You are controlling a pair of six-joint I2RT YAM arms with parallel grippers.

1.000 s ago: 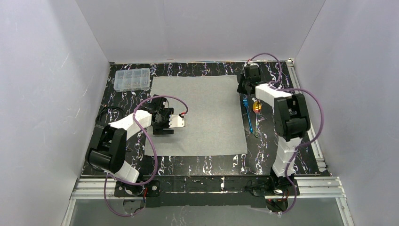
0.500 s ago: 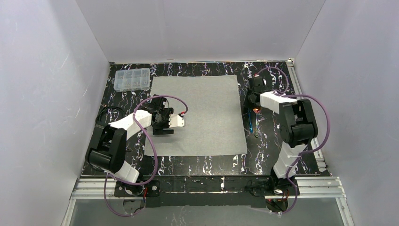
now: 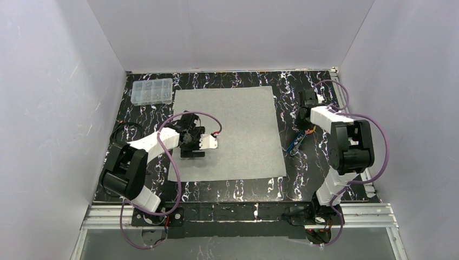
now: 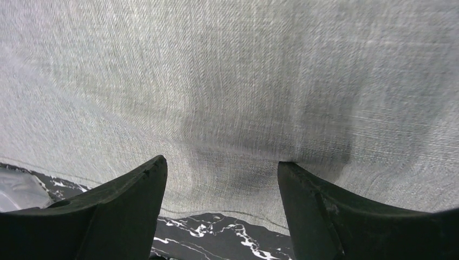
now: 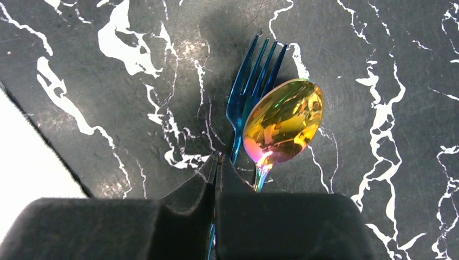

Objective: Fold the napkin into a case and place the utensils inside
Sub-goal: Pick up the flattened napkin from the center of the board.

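- My left pincer is spread wide, with nothing between its fingers.
- It hangs low over the napkin, near the cloth's left edge. I cannot tell whether my fingertips touch the weave.
- The napkin lies flat and unfolded in one layer in the middle of the black marbled table.
- My right pincer is pressed together, its tips down near the tabletop to the right of the napkin.
- The blue fork lies just past those tips, tines pointing away from me. Its handle runs back into the slit between my fingers, but I cannot tell whether I am really pinching it.
- The gold-to-pink spoon lies touching the fork, its bowl against the right side of the tines.
- Both utensils rest on bare table, apart from the napkin's right edge.
- A clear compartment box sits at the far left corner, just off the napkin.
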